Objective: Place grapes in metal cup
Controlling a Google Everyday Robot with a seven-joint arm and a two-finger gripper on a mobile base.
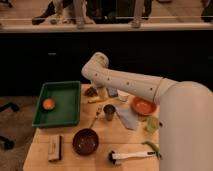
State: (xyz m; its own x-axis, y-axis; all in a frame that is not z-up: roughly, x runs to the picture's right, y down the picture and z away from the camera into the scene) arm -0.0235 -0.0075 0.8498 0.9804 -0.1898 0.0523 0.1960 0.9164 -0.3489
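Note:
The grapes (91, 92), a small dark reddish cluster, lie on the wooden table (40, 161) just right of the green tray's far corner. The metal cup (109, 112) stands upright nearer the table's middle, a short way in front and to the right of the grapes. My white arm reaches in from the right, bends at the elbow and drops toward the grapes. The gripper (99, 90) hangs open at the arm's end, just right of and above the grapes, largely hidden behind the forearm. Nothing shows in its hold.
A green tray (65, 111) on the left holds an orange fruit (48, 104). A dark red bowl (85, 141) sits front centre, with a sponge block (55, 148) to its left. An orange plate (143, 106), green cup (152, 124), grey cloth (128, 119) and white-handled brush (131, 156) are on the right.

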